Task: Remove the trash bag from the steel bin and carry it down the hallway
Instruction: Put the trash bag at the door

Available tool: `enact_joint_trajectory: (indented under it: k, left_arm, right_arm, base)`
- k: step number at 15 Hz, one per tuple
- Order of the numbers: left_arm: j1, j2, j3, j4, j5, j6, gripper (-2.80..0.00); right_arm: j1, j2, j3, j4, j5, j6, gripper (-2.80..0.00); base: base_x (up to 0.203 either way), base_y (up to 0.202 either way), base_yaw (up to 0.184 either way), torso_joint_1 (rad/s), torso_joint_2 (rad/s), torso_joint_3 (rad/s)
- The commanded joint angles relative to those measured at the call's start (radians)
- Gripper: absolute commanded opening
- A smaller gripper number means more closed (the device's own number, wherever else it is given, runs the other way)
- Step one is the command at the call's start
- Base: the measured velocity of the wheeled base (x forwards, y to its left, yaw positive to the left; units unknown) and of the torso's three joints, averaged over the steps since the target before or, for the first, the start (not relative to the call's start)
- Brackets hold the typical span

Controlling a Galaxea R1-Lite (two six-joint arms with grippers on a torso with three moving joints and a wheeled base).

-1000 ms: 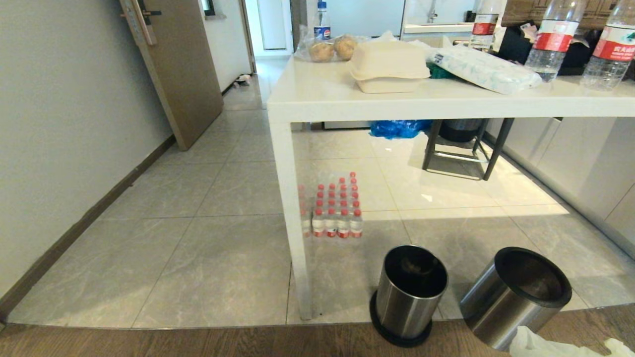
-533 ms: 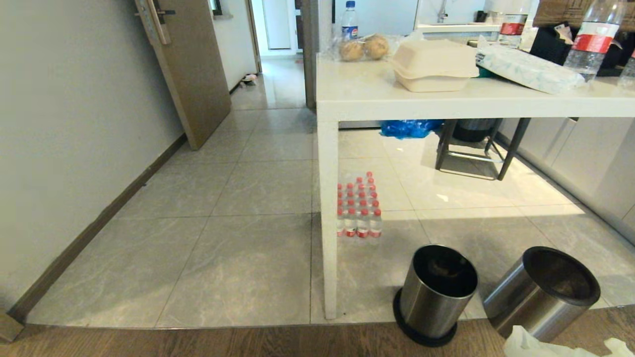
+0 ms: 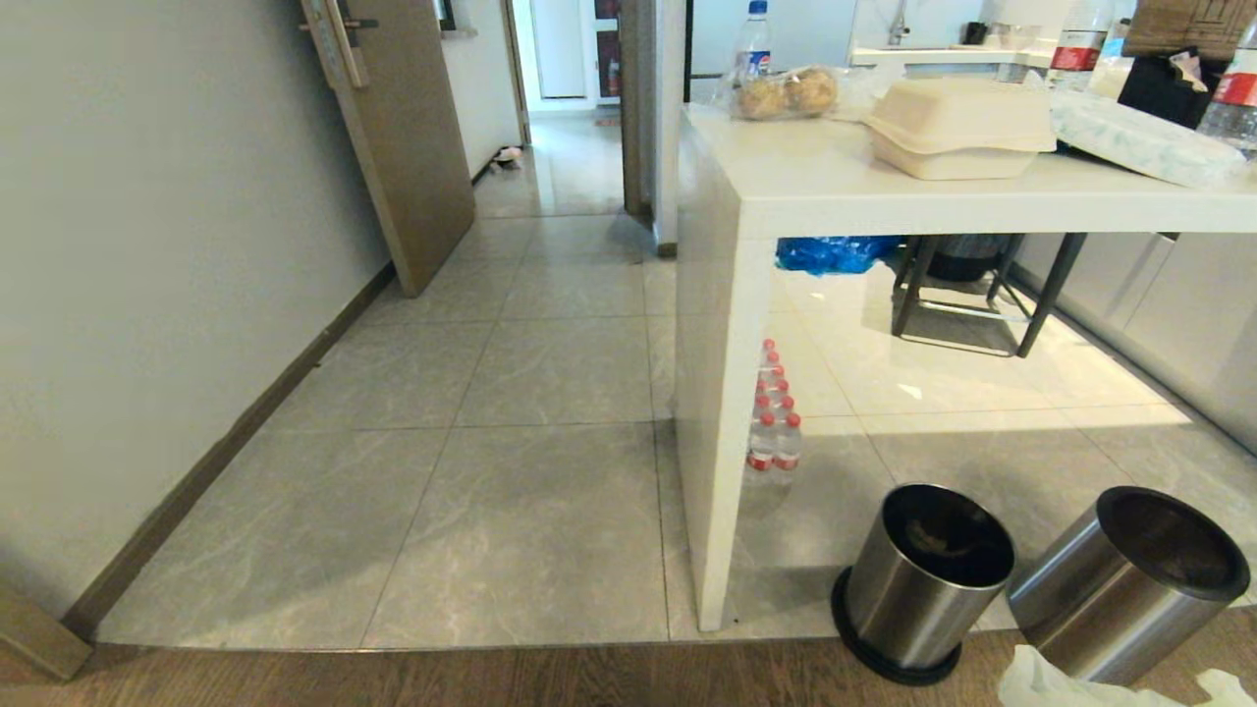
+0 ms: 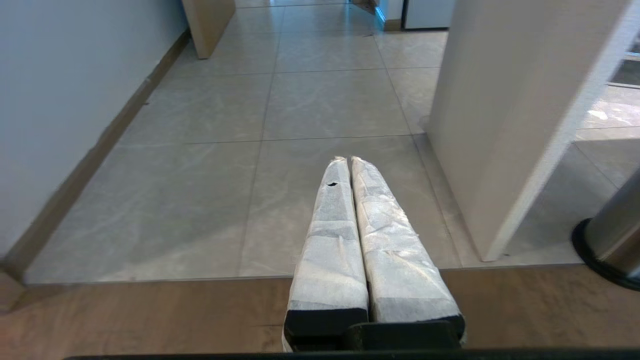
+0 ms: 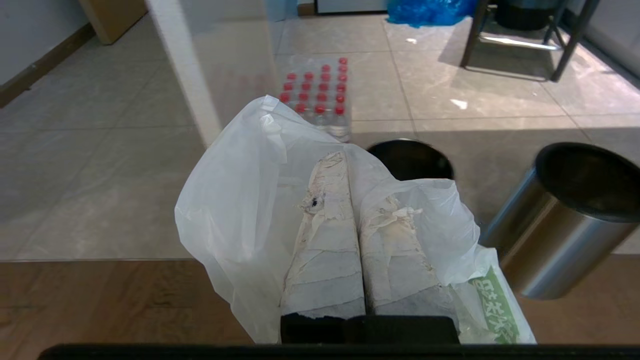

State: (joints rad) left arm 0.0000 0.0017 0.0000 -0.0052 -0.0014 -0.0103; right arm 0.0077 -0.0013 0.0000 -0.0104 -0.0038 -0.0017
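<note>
White trash bag pinched in right gripper — bins beside.

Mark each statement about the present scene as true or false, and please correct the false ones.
1. The right claw is shut on the trash bag. True.
2. The left claw holds a blue bag. False: it is shut and holds nothing.
3. Both steel bins stand upright. False: the steel bin on the right leans; the other bin stands upright.
4. A pack of red-capped bottles sits on the floor under the white table. True.
</note>
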Motion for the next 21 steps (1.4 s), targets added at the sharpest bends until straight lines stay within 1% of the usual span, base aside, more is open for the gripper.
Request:
enact_joint_trajectory:
  k: [1, 21]
  left_arm:
    - [0.000, 0.000, 0.000, -0.001, 0.000, 0.000, -2.80]
    - [0.000, 0.000, 0.000, -0.001, 0.000, 0.000, -2.80]
  right_arm:
    - [0.000, 0.000, 0.000, 0.000, -0.001, 0.000, -2.80]
    - [0.000, 0.000, 0.000, 0.000, -0.001, 0.000, -2.80]
  base:
    - [0.000, 0.190, 0.000, 0.002, 0.00, 0.003]
    - [0.000, 0.193, 0.000, 0.003, 0.00, 0.003]
